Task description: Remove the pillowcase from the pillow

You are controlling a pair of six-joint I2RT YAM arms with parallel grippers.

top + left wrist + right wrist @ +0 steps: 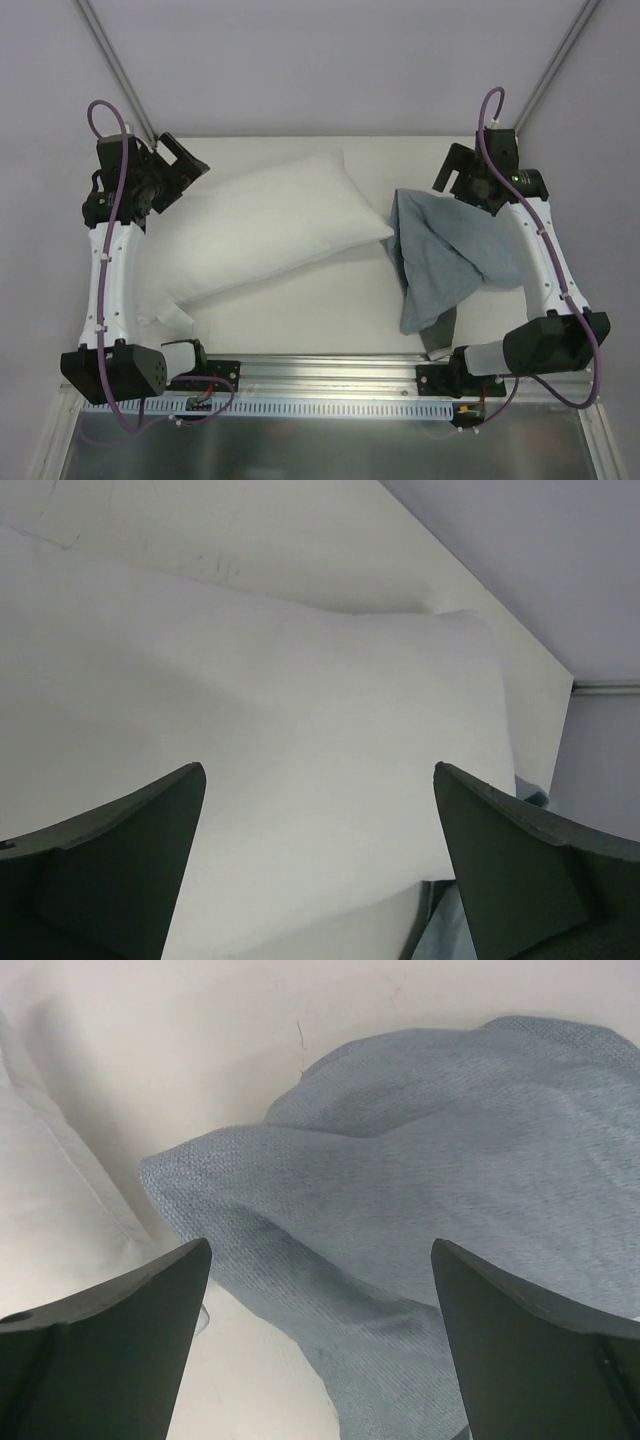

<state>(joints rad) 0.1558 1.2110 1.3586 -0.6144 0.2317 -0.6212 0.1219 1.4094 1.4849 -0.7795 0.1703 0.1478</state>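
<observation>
The white pillow (260, 235) lies bare across the left and middle of the table, one corner pointing right. It fills the left wrist view (300, 740), and its edge shows in the right wrist view (50, 1190). The blue-grey pillowcase (445, 255) lies crumpled apart from it on the right, its dark end at the near edge. It also shows in the right wrist view (420, 1220). My left gripper (180, 160) is open and empty above the pillow's far left end. My right gripper (465, 175) is open and empty above the pillowcase's far end.
The white table (330, 310) ends in a metal rail (330, 375) at the near edge, where both arm bases stand. Grey walls and two slanted frame bars (115, 65) close the back.
</observation>
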